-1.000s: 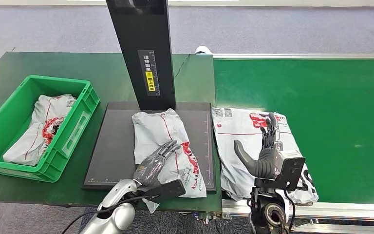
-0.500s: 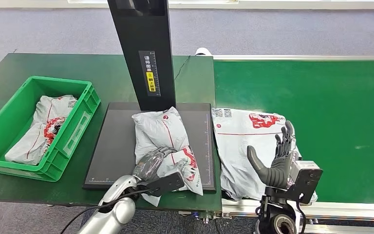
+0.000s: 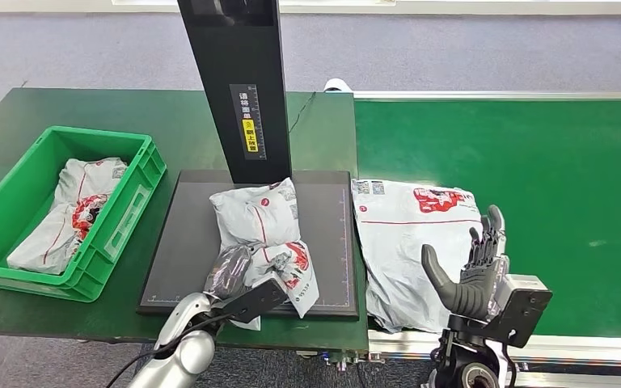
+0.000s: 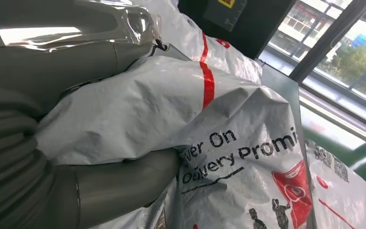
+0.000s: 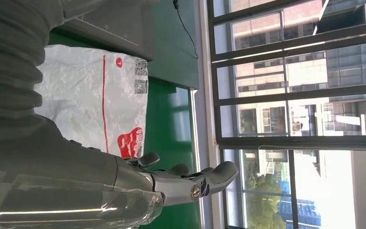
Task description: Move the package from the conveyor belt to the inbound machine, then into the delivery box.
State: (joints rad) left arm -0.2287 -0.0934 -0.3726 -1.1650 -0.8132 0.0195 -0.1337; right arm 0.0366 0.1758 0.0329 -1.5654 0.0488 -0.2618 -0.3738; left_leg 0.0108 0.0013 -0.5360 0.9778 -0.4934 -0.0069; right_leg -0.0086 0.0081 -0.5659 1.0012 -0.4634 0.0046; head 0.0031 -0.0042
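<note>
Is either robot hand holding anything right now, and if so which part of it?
The left robot hand grips the crumpled grey plastic package by its near edge. The right robot hand is open, holding nothing.

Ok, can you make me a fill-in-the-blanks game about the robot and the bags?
1. The left hand grips a crumpled white plastic package on the flat ____ scanner plate.
2. The open right hand hovers above the ____ conveyor belt.
3. The green plastic crate holds ____ package.

Missing words: black; green; one
</note>
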